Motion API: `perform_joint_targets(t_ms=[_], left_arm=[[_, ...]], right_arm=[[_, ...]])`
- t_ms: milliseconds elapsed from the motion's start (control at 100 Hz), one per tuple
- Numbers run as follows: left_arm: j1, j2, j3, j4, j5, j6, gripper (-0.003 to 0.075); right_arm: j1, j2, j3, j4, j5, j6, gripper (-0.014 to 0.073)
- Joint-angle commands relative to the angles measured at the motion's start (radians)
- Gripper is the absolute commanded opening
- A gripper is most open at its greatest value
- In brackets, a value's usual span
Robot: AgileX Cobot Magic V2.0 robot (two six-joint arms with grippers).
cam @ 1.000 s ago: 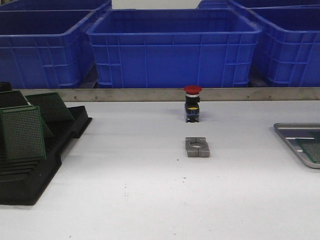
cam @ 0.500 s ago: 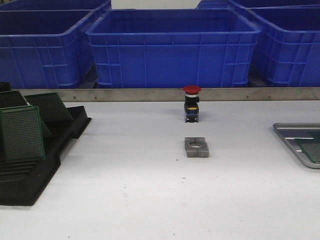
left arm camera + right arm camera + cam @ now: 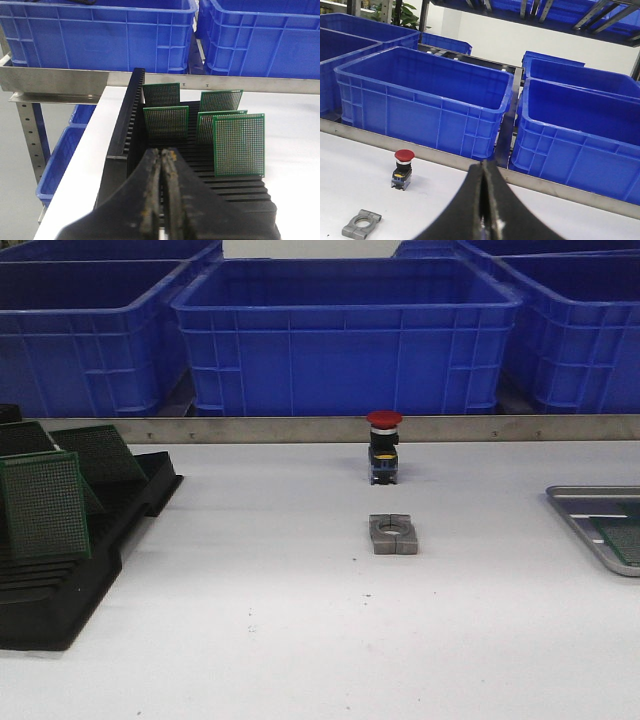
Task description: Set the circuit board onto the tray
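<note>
Several green circuit boards [image 3: 45, 505] stand upright in a black slotted rack [image 3: 60, 580] at the table's left; they also show in the left wrist view [image 3: 239, 145]. The silvery tray [image 3: 585, 510] lies at the right edge with one green board [image 3: 622, 537] lying flat in it. My left gripper [image 3: 162, 155] is shut and empty, above the near end of the rack [image 3: 125, 125]. My right gripper [image 3: 484, 167] is shut and empty above the table, short of the blue crates. Neither gripper shows in the front view.
A red-capped push button [image 3: 384, 448] stands mid-table, with a grey metal clamp block [image 3: 393, 534] in front of it; both show in the right wrist view [image 3: 402, 167], [image 3: 361, 224]. Blue crates [image 3: 345, 335] line the back behind a metal rail [image 3: 300, 429].
The front view shifts very slightly; nothing on the table has moved.
</note>
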Motion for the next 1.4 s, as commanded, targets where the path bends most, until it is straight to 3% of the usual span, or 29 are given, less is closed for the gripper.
perform_joint_targets(t_ms=[0,1100,1390], left_arm=[[0.003,-0.031,0.03,0.0,-0.077,-0.009,-0.0017],[0.003,-0.031,0.03,0.0,-0.077,-0.009,-0.0017],[0.003,-0.031,0.03,0.0,-0.077,-0.009,-0.0017]], right_arm=[[-0.001,0.012,-0.028,0.023,-0.032,-0.011,-0.0062],[0.013,0.012,-0.028,0.023,-0.032,-0.011,-0.0062],[0.013,0.012,-0.023,0.023,-0.113,-0.011,-0.0062]])
